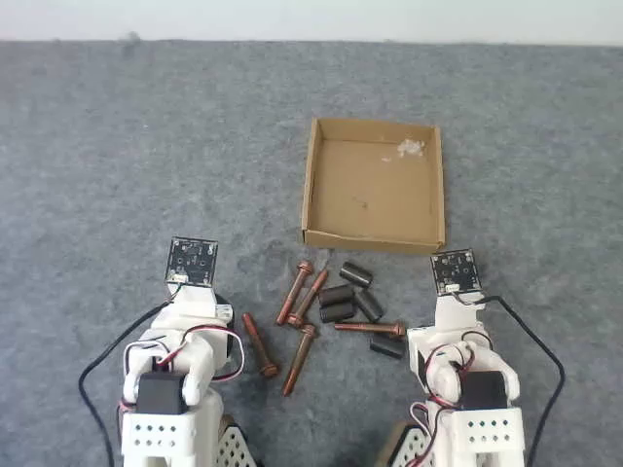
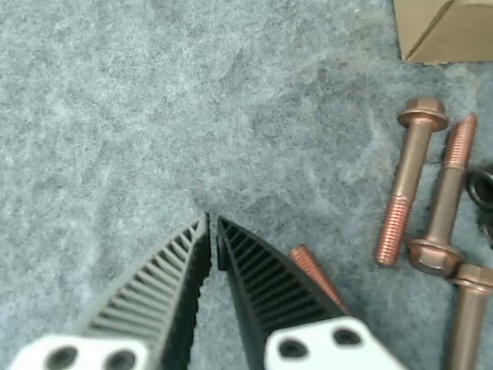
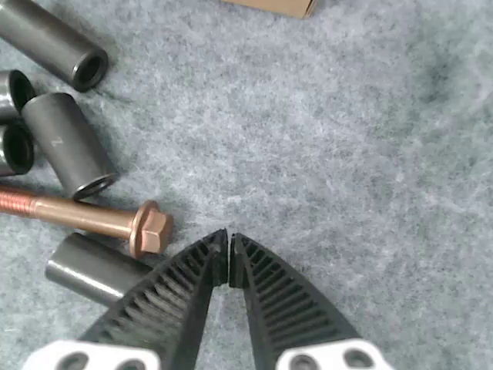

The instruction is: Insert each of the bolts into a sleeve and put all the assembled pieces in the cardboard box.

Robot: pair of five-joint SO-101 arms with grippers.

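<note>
Several copper bolts [image 1: 293, 292] and several black sleeves [image 1: 337, 303] lie loose on the grey carpet just in front of the cardboard box [image 1: 309, 185], which holds no parts. My left gripper [image 2: 213, 224] is shut with nothing in it, low over bare carpet. One bolt tip [image 2: 312, 272] peeks out beside its finger, and more bolts [image 2: 412, 181] lie farther off. My right gripper [image 3: 229, 236] is also shut and holds nothing. It sits close to a bolt's hex head [image 3: 150, 229], with one sleeve [image 3: 92, 268] partly under its finger and another sleeve [image 3: 68, 142] beyond the bolt.
Both arms stand at the table's near edge, the left one [image 1: 175, 389] and the right one [image 1: 467, 389], with the parts pile between them. A box corner [image 2: 447, 31] shows in the left wrist view. Open carpet [image 1: 146, 146] stretches left of and behind the box.
</note>
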